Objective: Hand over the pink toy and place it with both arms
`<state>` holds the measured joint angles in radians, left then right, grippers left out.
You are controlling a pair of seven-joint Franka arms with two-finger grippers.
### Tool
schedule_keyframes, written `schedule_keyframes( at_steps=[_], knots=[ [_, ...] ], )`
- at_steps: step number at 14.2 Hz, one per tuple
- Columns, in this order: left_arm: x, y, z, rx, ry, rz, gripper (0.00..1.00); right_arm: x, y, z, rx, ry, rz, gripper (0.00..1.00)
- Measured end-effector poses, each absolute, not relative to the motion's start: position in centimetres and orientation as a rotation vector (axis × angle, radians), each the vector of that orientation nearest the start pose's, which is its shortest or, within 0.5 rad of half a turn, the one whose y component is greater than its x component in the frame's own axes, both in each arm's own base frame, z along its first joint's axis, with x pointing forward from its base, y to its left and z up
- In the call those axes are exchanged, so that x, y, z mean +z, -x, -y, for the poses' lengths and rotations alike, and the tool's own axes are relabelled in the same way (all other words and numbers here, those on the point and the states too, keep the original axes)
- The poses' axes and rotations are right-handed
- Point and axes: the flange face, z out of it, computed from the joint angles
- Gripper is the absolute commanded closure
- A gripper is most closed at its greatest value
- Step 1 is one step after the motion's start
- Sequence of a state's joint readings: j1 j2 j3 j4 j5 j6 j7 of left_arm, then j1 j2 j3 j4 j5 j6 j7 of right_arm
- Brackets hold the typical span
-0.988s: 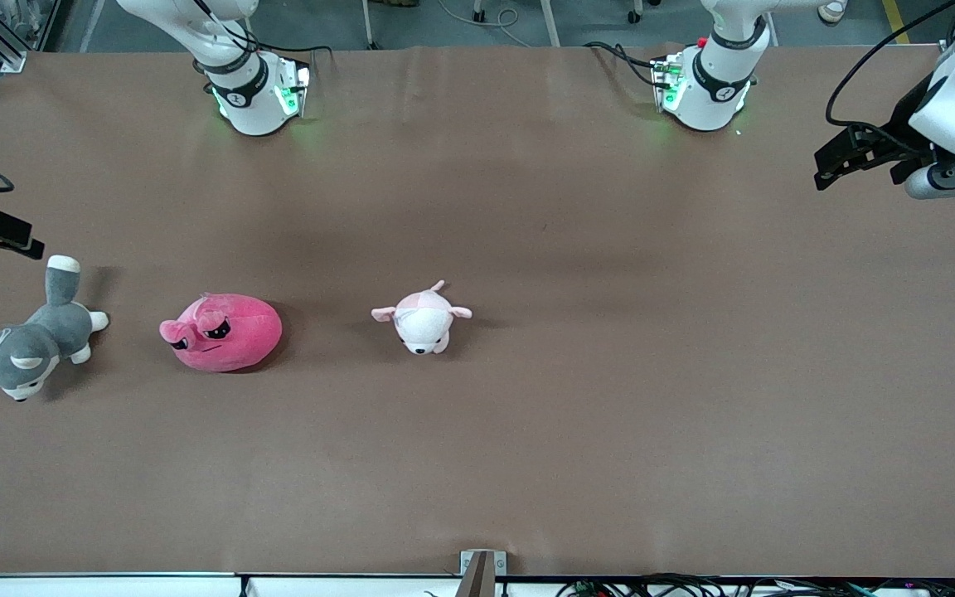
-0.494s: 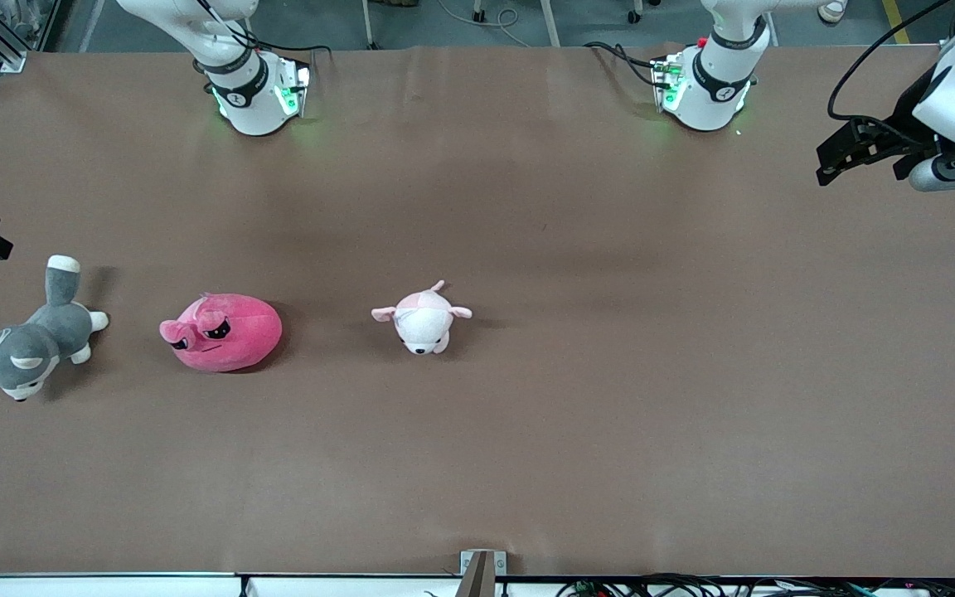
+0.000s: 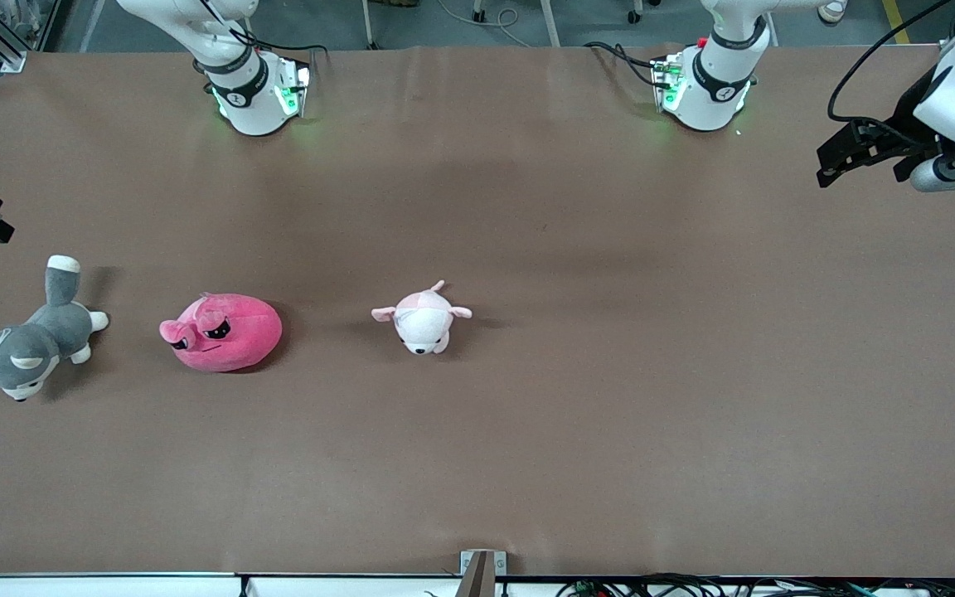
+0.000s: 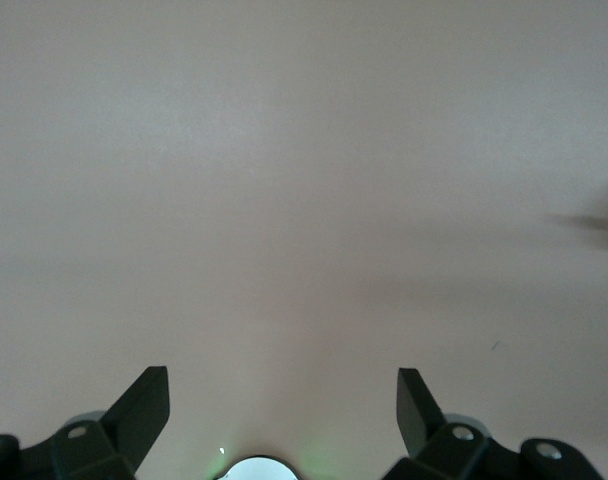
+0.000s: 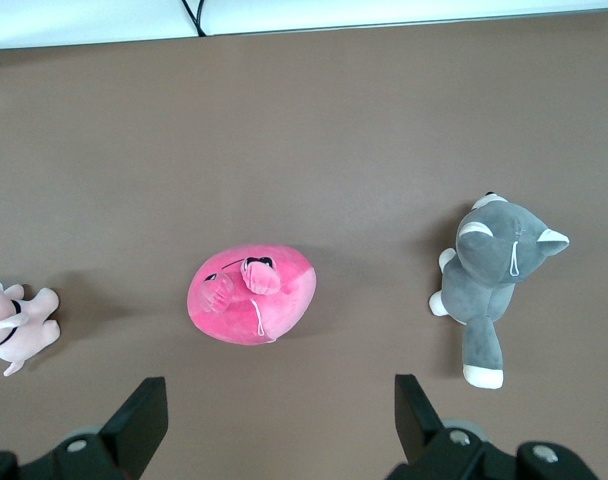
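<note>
On table (image 3: pixel 610 414), toward right arm's end: pink toy (image 3: pixel 225 332) between husky plush (image 3: pixel 26 352) and pale plush (image 3: pixel 423 320). Right gripper (image 5: pixel 281 420) above, left gripper (image 4: pixel 283 405) over bare table, both spread wide, holding nothing.

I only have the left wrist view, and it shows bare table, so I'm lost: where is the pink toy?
Observer: The pink toy lies toward the right arm's end of the table, between a husky and a pale plush.
Operator: Is anything gripping it?
Observer: No. The right gripper hangs open above that end, touching nothing.
Operator: How far off is mine?
Observer: The left gripper is over the left arm's end, well away from all three toys.
</note>
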<state>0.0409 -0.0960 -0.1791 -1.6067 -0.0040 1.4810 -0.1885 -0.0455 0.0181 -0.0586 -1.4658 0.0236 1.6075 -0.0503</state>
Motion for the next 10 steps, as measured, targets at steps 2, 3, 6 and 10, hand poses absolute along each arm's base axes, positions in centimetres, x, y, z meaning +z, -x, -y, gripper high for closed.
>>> schedule_keyframes(
  at_steps=[2,3,6,10],
  knots=[
    [65.0,-51.0,7.6,0.045,3.122,0.079,0.00,66.7,-56.2,5.6,-0.195,3.121,-0.083,0.00],
    [65.1,-51.0,7.6,0.044,3.122,0.079,0.00,66.6,-56.2,5.6,-0.194,3.121,-0.083,0.00],
    [65.1,-50.9,7.6,0.043,3.124,0.017,0.00,66.5,-56.1,5.6,-0.191,3.121,-0.083,0.00],
    [65.2,-50.9,7.6,0.041,3.124,-0.008,0.00,65.3,-54.6,5.4,-0.187,3.124,-0.078,0.00]
  ],
)
